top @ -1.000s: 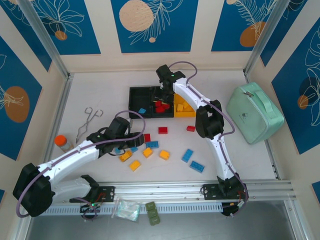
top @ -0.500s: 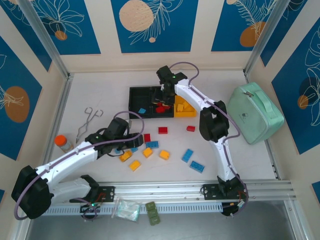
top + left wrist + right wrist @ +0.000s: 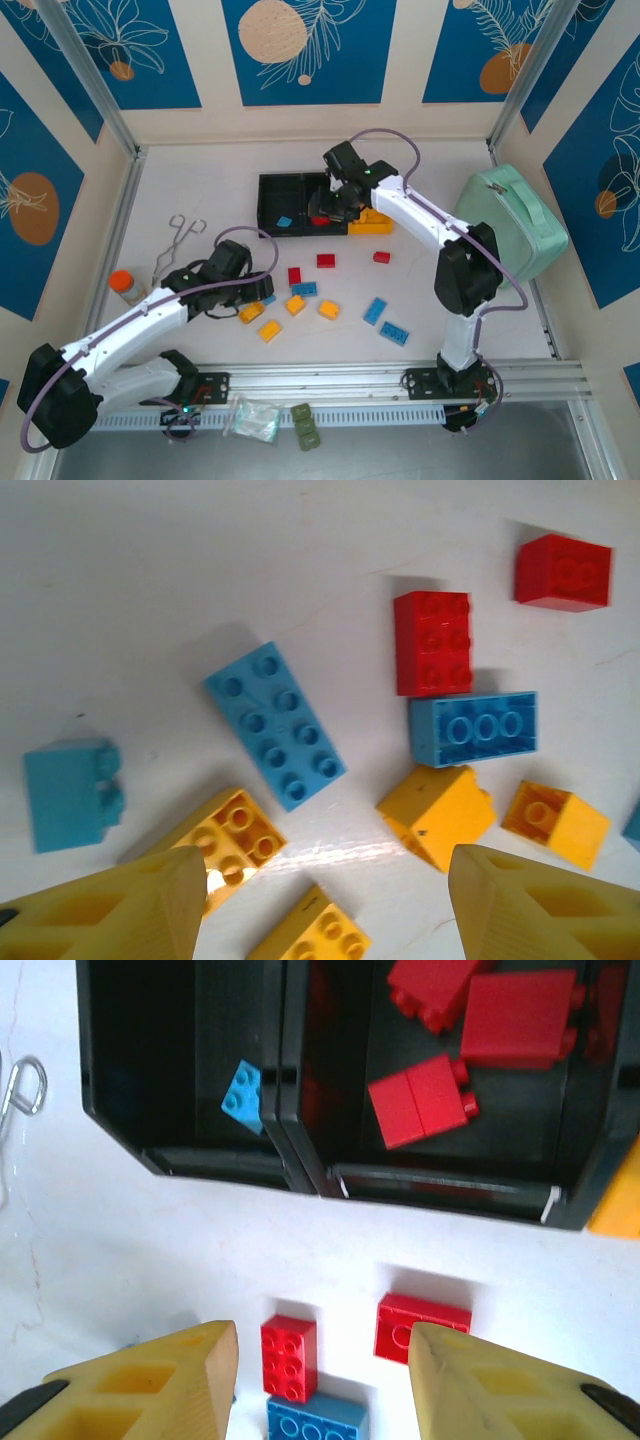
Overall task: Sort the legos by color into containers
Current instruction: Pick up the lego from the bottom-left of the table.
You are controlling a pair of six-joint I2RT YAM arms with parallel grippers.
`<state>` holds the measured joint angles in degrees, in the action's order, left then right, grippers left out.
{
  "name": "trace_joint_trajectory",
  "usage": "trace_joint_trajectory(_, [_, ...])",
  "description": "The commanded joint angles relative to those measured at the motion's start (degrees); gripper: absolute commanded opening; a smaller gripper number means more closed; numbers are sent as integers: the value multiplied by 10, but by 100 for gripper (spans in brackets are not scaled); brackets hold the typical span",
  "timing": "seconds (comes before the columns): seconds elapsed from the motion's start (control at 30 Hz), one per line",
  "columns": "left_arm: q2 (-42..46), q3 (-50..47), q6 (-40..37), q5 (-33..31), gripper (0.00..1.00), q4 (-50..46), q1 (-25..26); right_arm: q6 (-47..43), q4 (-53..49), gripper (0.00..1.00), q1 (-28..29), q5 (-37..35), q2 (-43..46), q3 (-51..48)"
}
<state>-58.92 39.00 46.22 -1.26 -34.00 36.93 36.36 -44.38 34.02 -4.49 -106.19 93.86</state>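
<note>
Sorting: loose legos (image 3: pixel 296 304) lie scattered mid-frame in the top view, below the bins (image 3: pixel 268 182). All three colours remain on the table, so I judge the job part done.
Bins: three in a row at upper centre. Reds (image 3: pixel 420 1100) are in the middle black one and one blue piece (image 3: pixel 241 1092) is in the left black one. The yellow bin (image 3: pixel 375 224) is at the right, one colour per bin.
Left gripper (image 3: pixel 322 900): fingers spread with nothing between, hanging over the pile. A long blue brick (image 3: pixel 275 725) lies just above, so it is probably choosing a pick.
Right gripper (image 3: pixel 318 1370): fingers apart and bare, over the middle bin. A loose red brick (image 3: pixel 289 1357) lies below the bin, a likely next target.
</note>
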Motion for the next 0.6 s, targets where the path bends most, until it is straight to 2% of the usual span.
trace_joint_trajectory(0.0, [7, 14, 2, -42, 65, -64, -13, -6, 21, 48, 14, 8, 51, -56])
trace_joint_trajectory(0.17, [0, 13, 1, -69, 65, -91, -32, -4, 55, 48, 36, 24, 127, -164])
trace_joint_trajectory(0.37, [-37, -2, -18, -76, 65, -69, -62, 20, 79, 48, 67, 26, 206, -275])
trace_joint_trajectory(0.57, [-85, -3, -40, -77, 62, -38, -78, 45, 92, 48, 75, 26, 246, -333])
